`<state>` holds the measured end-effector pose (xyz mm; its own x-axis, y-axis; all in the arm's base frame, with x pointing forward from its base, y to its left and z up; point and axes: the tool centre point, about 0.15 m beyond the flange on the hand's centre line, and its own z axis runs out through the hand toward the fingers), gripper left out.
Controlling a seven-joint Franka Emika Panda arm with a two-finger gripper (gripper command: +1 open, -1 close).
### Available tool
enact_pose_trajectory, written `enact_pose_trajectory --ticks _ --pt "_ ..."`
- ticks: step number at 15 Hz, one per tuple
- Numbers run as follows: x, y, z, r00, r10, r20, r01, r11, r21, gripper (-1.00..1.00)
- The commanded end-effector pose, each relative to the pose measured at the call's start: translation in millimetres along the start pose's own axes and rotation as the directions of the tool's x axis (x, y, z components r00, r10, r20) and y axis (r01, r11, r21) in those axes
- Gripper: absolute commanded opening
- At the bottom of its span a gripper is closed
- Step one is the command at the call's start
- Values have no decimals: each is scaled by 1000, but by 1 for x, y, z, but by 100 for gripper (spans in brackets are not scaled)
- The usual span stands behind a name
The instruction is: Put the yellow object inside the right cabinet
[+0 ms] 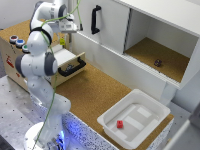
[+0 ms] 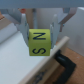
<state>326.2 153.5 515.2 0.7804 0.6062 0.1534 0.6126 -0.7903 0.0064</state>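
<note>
The yellow object (image 2: 40,42) is a small yellow block with dark letters on its faces. In the wrist view it sits between my two fingers (image 2: 24,33), which press on its sides. My gripper (image 1: 63,39) is shut on it and holds it above the open drawer at the exterior view's left; the block shows there as a small yellow spot (image 1: 62,42). The right cabinet (image 1: 150,52) is the open white bay with a cork floor at the exterior view's right, well away from my gripper.
The cork-topped drawer box (image 1: 65,57) has its black handle (image 2: 63,63) below the block. The white cabinet door's black handle (image 1: 95,19) is near my wrist. A small dark object (image 1: 158,63) lies in the bay. A white tray (image 1: 145,107) holds a red cube (image 1: 120,124).
</note>
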Motion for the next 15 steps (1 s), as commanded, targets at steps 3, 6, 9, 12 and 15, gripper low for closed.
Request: enact_pose_trajectory --ticks 3,6,9,12,15 --pt "-62 115 -11 942 305 -142 -309 951 -2 -100" --pt "-81 170 -8 914 379 -146 -385 923 -11 -100" --pt "-102 217 11 911 387 -141 -389 921 15 -100" --pt "-120 260 14 898 405 -172 -407 913 25 -100" --pt "-126 298 9 884 413 -219 -419 908 21 -100"
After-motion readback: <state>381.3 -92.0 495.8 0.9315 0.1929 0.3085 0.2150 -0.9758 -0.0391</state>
